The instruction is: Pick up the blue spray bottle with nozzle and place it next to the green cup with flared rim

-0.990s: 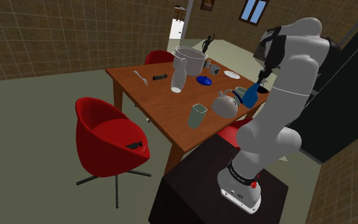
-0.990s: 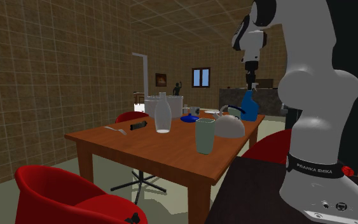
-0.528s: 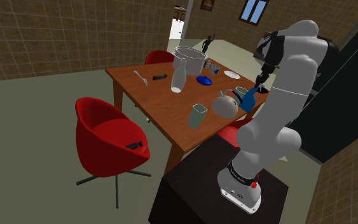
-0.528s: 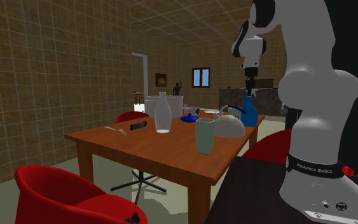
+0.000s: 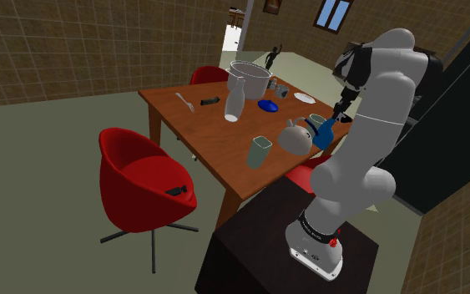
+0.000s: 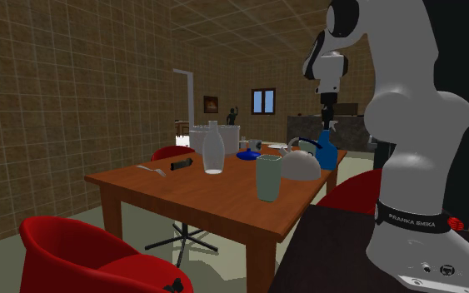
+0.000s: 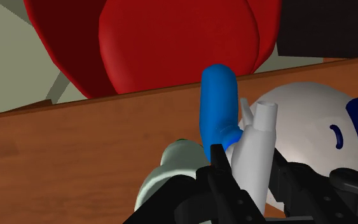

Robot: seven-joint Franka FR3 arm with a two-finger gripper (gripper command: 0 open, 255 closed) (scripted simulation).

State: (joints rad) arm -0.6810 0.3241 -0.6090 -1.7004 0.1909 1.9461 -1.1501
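- In the wrist view the gripper (image 7: 247,159) has its black fingers pressed on the white spray head of the blue spray bottle (image 7: 218,102), beside the table (image 7: 75,146) edge.
- The shoulder view places the bottle just behind a white kettle (image 5: 295,138).
- The second exterior view has the green cup (image 6: 267,178) near the table's front corner, kettle between; whether the bottle's base touches the table cannot be told.
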